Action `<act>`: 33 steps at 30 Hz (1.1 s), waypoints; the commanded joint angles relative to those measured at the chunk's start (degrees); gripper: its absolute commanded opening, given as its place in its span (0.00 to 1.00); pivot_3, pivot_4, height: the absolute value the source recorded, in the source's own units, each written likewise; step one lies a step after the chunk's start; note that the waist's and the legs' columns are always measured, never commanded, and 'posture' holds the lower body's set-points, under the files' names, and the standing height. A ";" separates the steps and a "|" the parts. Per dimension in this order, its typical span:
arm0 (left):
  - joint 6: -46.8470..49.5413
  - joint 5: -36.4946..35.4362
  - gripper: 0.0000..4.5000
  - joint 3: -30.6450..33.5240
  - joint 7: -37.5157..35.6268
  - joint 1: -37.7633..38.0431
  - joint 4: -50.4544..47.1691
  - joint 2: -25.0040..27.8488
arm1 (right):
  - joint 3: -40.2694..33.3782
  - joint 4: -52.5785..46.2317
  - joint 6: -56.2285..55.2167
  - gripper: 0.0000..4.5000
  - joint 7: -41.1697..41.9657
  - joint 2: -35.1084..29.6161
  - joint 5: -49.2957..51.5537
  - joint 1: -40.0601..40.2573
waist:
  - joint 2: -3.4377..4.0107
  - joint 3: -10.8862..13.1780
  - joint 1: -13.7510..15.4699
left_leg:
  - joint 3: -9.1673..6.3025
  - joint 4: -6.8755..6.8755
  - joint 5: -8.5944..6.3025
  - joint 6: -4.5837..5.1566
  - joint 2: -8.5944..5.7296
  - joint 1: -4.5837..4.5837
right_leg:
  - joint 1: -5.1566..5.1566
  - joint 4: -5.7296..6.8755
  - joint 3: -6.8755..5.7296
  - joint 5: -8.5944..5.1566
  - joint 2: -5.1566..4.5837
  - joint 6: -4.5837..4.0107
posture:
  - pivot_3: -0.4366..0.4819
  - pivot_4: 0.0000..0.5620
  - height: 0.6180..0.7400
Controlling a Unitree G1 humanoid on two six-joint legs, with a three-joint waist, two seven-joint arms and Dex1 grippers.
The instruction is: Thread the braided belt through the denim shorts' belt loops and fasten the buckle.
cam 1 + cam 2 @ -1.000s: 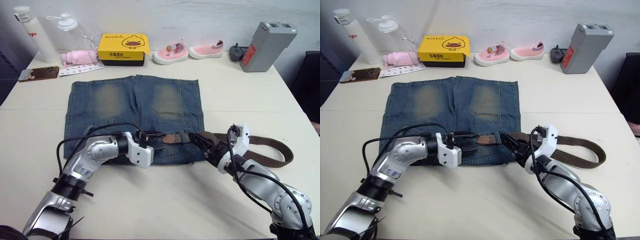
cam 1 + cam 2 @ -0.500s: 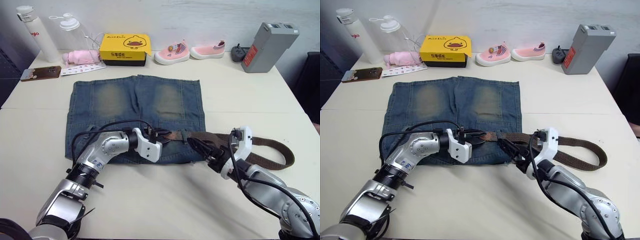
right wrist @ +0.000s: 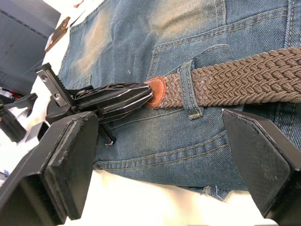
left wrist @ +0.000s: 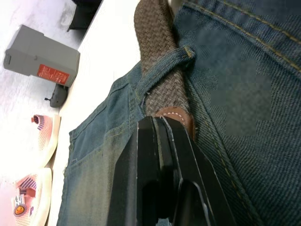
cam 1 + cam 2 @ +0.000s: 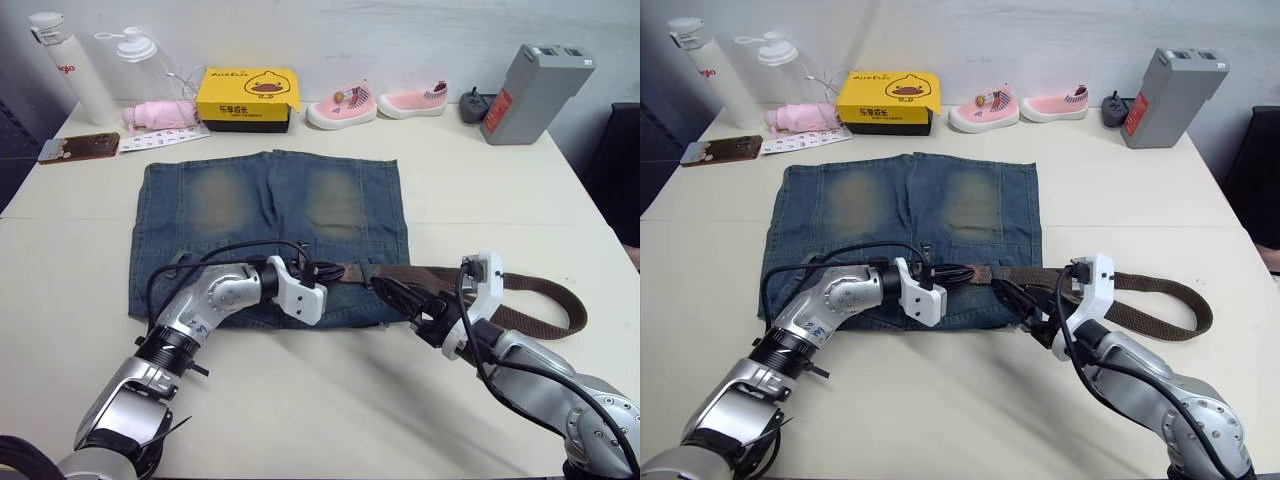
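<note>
Left pincer (image 3: pixel 127 98) is clamped on the leather-tipped end of the braided belt (image 3: pixel 244 75), its two black fingers pressed together over the tan tip, as the left wrist view and the right wrist view both show. That tip sits on the waistband of the denim shorts (image 5: pixel 270 215), just past one of the belt loops (image 3: pixel 189 89); the woven strap runs under this loop and lies flat along the waistband toward the robot's right. Right pincer (image 5: pixel 400 298) hovers with its fingers (image 3: pixel 70 165) spread wide apart, one on either side of the looped stretch of belt, gripping nothing. It sits over the right edge of the waistband, just beside the strap.

From there the belt leaves the shorts and trails across the bench (image 5: pixel 480 190) in a long curve that doubles back near the right arm. I cannot make out the buckle.

The shorts lie spread flat in the middle of the bench, waistband toward the robot and hems toward the far side. Along the far edge stand a yellow box (image 5: pixel 247 97), a pair of pink shoes (image 5: pixel 385 103), a grey block (image 5: pixel 536 92), and two bottles (image 5: pixel 85 65) at the left corner.
</note>
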 commanded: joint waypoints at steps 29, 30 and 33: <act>11.70 12.76 0.88 -3.11 7.77 -1.04 1.47 -3.45 | 12.79 -12.17 4.11 1.00 26.65 -11.59 -52.91 1.14 | -0.02 -0.06 0.34 | -0.03 0.22 -0.04 0.02 -0.10 0.08 | 0.23 0.03 -0.10 0.02 -0.01 0.03 | 0.48 0.27 0.42; 11.79 12.78 0.83 -3.04 7.94 -0.90 1.28 -3.17 | 12.78 -12.17 4.28 1.00 26.85 -11.06 -53.22 1.08 | -0.02 -0.06 0.33 | -0.03 0.22 -0.04 0.01 -0.09 0.08 | 0.23 0.03 -0.09 0.02 -0.01 0.03 | 0.48 0.27 0.42; 11.98 12.63 0.64 -3.20 7.94 -0.47 0.92 -2.62 | 12.81 -12.23 4.95 1.00 27.30 -9.58 -53.92 0.94 | -0.02 -0.06 0.14 | -0.04 0.22 -0.04 0.01 -0.09 0.08 | 0.21 0.06 -0.10 0.02 0.00 0.03 | 0.48 0.27 0.42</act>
